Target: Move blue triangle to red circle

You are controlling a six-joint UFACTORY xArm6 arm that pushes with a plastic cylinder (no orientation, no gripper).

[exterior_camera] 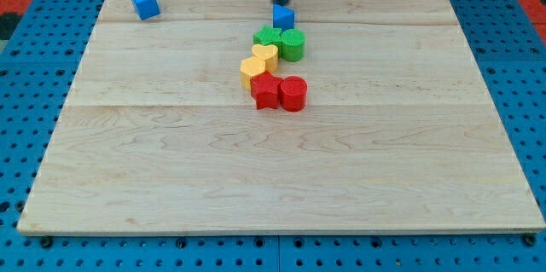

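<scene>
The blue triangle (283, 17) sits near the top middle of the wooden board (281, 170). My tip (281, 2) is right behind it, at its top edge, touching or nearly touching. The red circle (293, 94) lies lower down, near the board's middle, with a red star (266, 90) touching its left side. Between the triangle and the red circle stand a green star (268, 37), a green circle (293, 44), a yellow heart (265, 55) and a yellow hexagon (252, 72), all clustered in a chain.
A blue cube (145, 3) sits at the board's top left corner. The board lies on a blue perforated table (26, 93).
</scene>
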